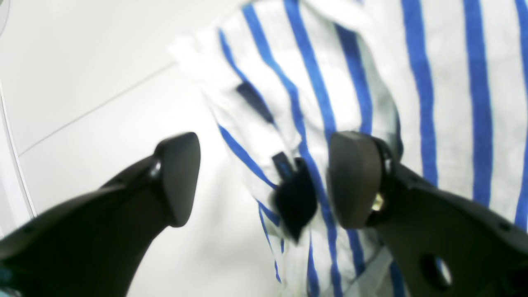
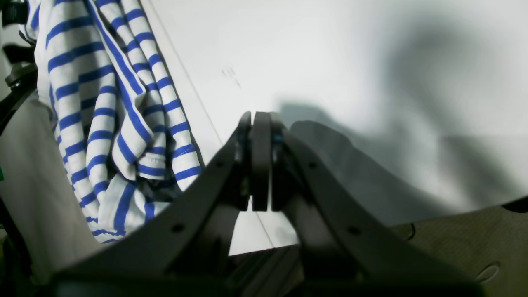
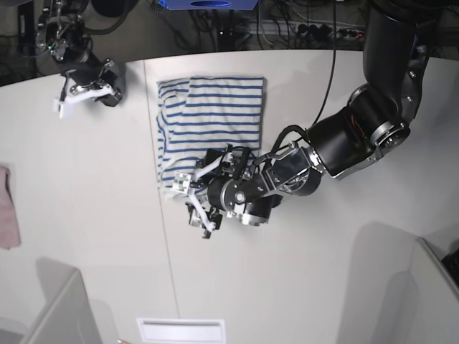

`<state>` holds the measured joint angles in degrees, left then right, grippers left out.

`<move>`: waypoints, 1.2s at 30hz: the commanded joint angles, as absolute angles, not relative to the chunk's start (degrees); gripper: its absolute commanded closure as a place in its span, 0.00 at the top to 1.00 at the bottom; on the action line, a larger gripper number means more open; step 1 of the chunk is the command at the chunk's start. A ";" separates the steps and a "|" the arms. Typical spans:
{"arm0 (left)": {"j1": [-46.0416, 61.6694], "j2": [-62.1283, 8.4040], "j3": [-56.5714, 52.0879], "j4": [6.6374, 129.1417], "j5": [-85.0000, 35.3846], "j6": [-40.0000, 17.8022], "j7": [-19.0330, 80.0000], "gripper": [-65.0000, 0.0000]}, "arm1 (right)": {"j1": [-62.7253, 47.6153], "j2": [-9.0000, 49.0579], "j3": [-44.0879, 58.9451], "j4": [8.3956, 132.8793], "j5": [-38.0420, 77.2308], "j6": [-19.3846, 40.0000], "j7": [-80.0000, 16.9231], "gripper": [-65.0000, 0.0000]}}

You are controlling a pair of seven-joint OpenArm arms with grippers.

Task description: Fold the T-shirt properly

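The T-shirt (image 3: pixel 215 115), white with blue stripes, lies partly folded on the white table at the back middle. My left gripper (image 3: pixel 195 203) is open at the shirt's near edge. In the left wrist view the left gripper (image 1: pixel 266 179) has its jaws spread wide, and a bunched shirt edge (image 1: pixel 288 103) with the dark neck label (image 1: pixel 295 200) lies between them; one finger (image 1: pixel 354 177) sits over the cloth. My right gripper (image 3: pixel 69 98) is shut and empty at the far left, away from the shirt. In the right wrist view the right gripper (image 2: pixel 260 161) is shut, with the shirt (image 2: pixel 111 111) to its left.
A plain pink cloth (image 3: pixel 6 208) lies at the table's left edge. A seam (image 3: pixel 161 236) runs across the table. Grey bins stand at the near left (image 3: pixel 57 315) and near right (image 3: pixel 437 287). Cables and equipment (image 3: pixel 287 29) line the back.
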<state>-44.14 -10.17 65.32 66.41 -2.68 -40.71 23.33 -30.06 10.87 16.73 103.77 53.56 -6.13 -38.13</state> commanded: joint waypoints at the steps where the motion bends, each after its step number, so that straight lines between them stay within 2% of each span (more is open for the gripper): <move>1: -46.37 -10.07 62.37 67.30 -2.77 -40.00 22.73 0.74 | -29.93 11.65 16.57 104.57 53.93 -5.58 -37.14 0.00; 6: -44.09 -9.89 47.87 73.71 -2.95 -40.00 30.55 0.74 | -29.41 11.65 15.96 104.92 52.70 -5.49 -36.79 0.00; 8: -40.66 -10.07 38.90 80.13 -3.38 -40.00 33.71 0.73 | -28.70 11.30 15.87 105.89 48.22 -5.23 -36.70 0.00; 9: -38.46 -10.07 34.95 83.12 -3.30 -40.00 35.21 0.69 | -28.26 11.12 15.87 106.59 45.49 -4.35 -36.44 0.00; 10: -35.82 -10.15 30.46 86.99 -2.95 -40.00 36.79 0.62 | -28.18 10.86 15.96 107.65 42.59 -2.59 -35.21 0.00; 11: -32.40 -10.15 25.54 90.86 -2.68 -40.00 38.29 0.51 | -28.26 9.98 15.96 108.44 39.96 -0.40 -33.45 0.00; 14: -20.53 -10.07 10.51 102.81 0.13 -40.00 39.87 0.11 | -29.14 7.78 16.40 109.14 34.15 5.67 -26.51 0.00; 15: -16.92 -10.07 6.99 106.07 0.84 -40.00 39.87 0.00 | -29.67 7.43 16.40 109.23 32.48 6.90 -24.13 0.00; 18: -6.73 -10.15 -2.42 112.48 1.27 -40.00 39.78 0.00 | -32.04 6.99 15.96 109.23 27.74 8.48 -15.16 0.00; 21: 2.15 -10.24 -9.71 113.63 1.19 -40.00 37.14 0.00 | -35.03 5.93 16.04 109.23 24.48 8.57 -5.23 0.00; 24: 12.09 -10.33 -15.78 113.45 1.19 -40.00 24.66 0.00 | -39.08 5.49 16.04 109.23 19.82 8.57 4.62 0.00; 29: 27.21 -14.55 -18.07 111.87 1.19 -40.00 -2.33 0.00 | -46.64 3.03 16.22 109.32 16.40 8.57 14.81 0.00; 32: 34.24 -15.25 -19.21 111.69 1.19 -40.00 -8.92 0.00 | -50.24 1.63 16.22 109.41 16.13 8.57 17.54 0.00; 36: 41.27 -15.60 -18.68 111.78 1.54 -40.00 -12.00 0.00 | -54.55 1.36 15.96 109.32 16.04 8.48 17.45 0.00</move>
<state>41.04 -15.33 -18.48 110.69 2.55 -39.70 -10.17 -53.60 1.08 15.75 108.33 16.03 8.47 15.81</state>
